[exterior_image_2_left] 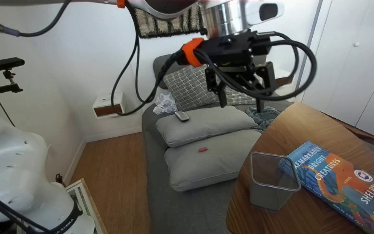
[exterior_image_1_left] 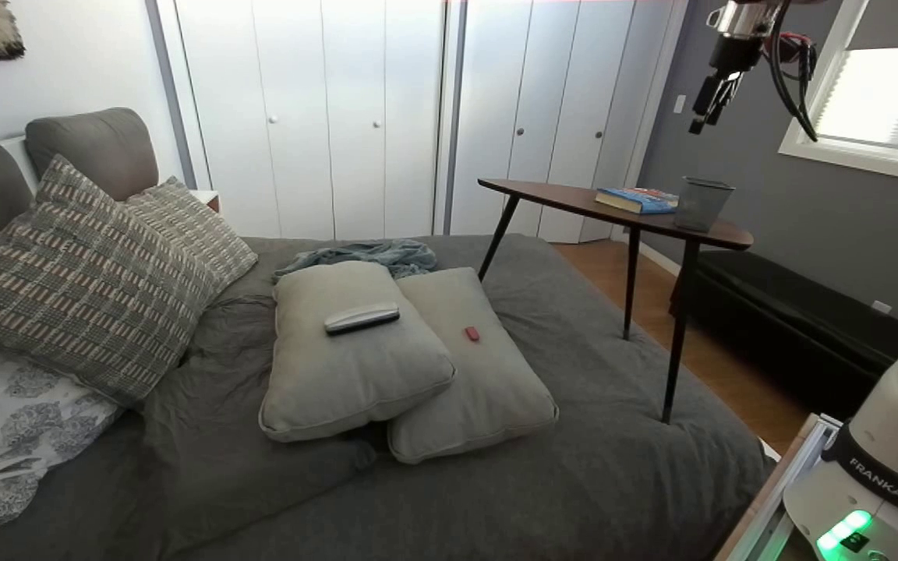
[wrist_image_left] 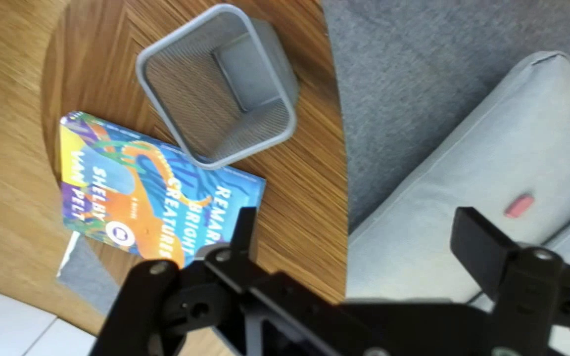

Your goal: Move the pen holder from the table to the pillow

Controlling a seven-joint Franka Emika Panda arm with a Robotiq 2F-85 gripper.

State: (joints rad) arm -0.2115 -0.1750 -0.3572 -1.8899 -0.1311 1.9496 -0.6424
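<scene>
Hovering higher than the pen holder (exterior_image_2_left: 273, 187) on the table (exterior_image_2_left: 284, 133): empty hand (exterior_image_2_left: 241, 105), spread wide.

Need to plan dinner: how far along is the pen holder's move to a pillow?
Nothing looks done: the pen holder stands on the table. Nothing is in hand either; the fingers are spread and empty. Left: grasp the pen holder, lift it, set it on a pillow.

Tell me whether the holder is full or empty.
Empty: the wrist view looks down into the holder, showing only its bare inside, and nothing pokes above its rim in both exterior views.
</scene>
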